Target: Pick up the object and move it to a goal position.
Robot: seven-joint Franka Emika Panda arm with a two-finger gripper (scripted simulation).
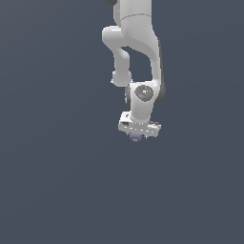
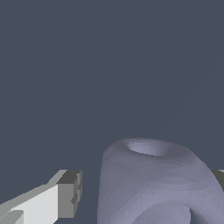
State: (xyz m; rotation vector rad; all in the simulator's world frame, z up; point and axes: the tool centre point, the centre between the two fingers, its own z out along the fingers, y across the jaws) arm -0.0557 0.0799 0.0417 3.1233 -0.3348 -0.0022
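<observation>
The arm [image 1: 138, 52] points straight down over the plain grey floor [image 1: 52, 181]. The object [image 2: 153, 183] sits between the gripper [image 1: 138, 135] fingers [image 2: 68, 194]. In the wrist view one pad stands just apart from it; contact on the other side cannot be determined. Jaws are wide open.

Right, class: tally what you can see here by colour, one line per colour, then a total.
White: 1, the robot arm with its gripper
Lavender-blue: 1, the object between the fingers
Total: 2
</observation>
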